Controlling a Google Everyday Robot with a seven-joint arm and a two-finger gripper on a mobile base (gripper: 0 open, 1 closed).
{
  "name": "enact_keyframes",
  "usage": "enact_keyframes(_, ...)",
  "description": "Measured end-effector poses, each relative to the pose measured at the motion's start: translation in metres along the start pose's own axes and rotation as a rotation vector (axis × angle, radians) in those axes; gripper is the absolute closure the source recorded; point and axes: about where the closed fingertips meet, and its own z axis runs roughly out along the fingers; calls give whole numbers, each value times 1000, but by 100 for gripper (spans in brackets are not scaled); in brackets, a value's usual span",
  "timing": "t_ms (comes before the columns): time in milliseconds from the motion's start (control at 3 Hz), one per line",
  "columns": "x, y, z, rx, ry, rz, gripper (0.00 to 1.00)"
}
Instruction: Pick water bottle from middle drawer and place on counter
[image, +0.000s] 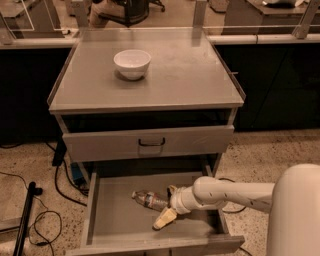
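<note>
The water bottle (148, 199) lies on its side on the floor of the open middle drawer (112, 217), cap to the left. My gripper (168, 204) reaches in from the right at the bottle's right end. It is open, with one pale finger (164, 218) in front of the bottle and the other (172, 189) behind it. The bottle's end lies between them. The counter (185, 80) is the grey cabinet top above.
A white bowl (132, 63) stands on the counter's back left. A closed drawer front with a dark loop handle (151, 142) sits above the open drawer. My white arm (235, 192) crosses the drawer's right wall. Cables and a dark stand (25, 215) lie on the floor at left.
</note>
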Motion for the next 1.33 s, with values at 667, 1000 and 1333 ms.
enact_keyframes(667,1,0,1,-1,2,1,49)
enact_keyframes(1000,1,0,1,-1,2,1,73)
enact_keyframes(1333,1,1,0,-8,8,1,96)
